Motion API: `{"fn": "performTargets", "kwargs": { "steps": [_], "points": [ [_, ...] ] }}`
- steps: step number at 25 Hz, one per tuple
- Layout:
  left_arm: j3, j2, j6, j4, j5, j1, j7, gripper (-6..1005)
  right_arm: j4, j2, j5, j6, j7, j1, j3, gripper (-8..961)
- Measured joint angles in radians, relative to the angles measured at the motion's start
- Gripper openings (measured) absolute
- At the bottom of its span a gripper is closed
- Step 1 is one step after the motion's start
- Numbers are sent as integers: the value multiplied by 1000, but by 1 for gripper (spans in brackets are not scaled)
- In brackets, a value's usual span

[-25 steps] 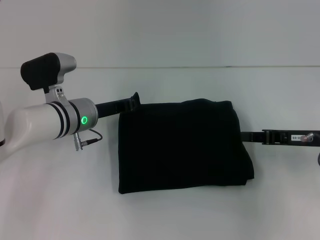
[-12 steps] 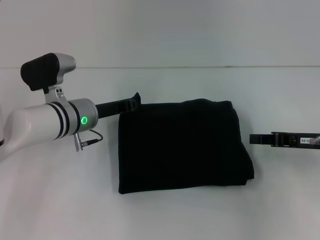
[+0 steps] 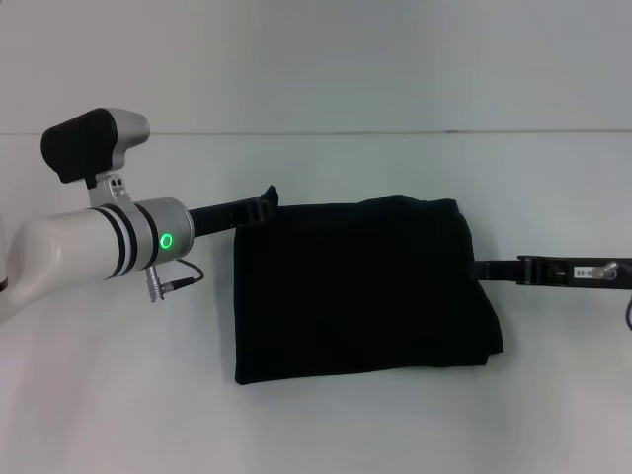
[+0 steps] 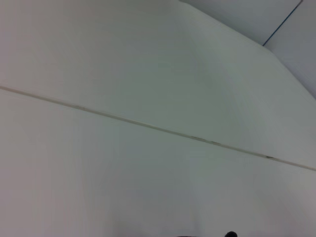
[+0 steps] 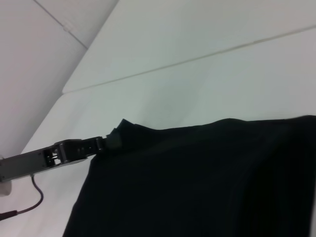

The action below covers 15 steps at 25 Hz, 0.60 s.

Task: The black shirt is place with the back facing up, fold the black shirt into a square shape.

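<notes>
Black shirt lies folded at mid-table with a gripper at each side

Black shirt fills the centre of the head view as a thick, roughly rectangular block of fabric on the white table. Its lower edge runs straight across, its left edge is straight too, and the right side bulges a little, with layered folds showing at the lower right corner. No lettering shows on the upper face; only plain black cloth is visible.

At the upper left corner of the shirt, the left gripper reaches in from the left of the frame on a thin black finger. Its tip touches or sits right at the shirt's corner. I cannot tell whether those fingers are clamped or released; they merge with the dark cloth. Behind it, the left arm is white with a green light glowing on its silver ring.

At the right edge of the frame, the right gripper comes in level, its black tip meeting the shirt's right side about halfway down. Whether it is pinching cloth, I cannot tell.

In the right wrist view the shirt takes up the lower half, and the left gripper shows at the shirt's far corner, centre left.

The left wrist view shows only bare table and wall.
</notes>
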Motion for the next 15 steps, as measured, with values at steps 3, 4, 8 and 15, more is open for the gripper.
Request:
{"fn": "performTargets", "kwargs": {
  "steps": [3, 4, 8, 15],
  "points": [
    [0, 0, 1, 0, 0, -1, 0, 56, 2, 5, -1, 4, -1, 11, -2, 202],
    [0, 0, 1, 0, 1, -2, 0, 56, 5, 7, -1, 9, -1, 16, -2, 234],
    [0, 0, 1, 0, 1, -5, 0, 56, 11, 23, -1, 37, -1, 34, -6, 408],
    [0, 4, 0, 0, 1, -5, 0, 55, 7, 37, 3, 46, -14, 40, -13, 439]
  ]
}}
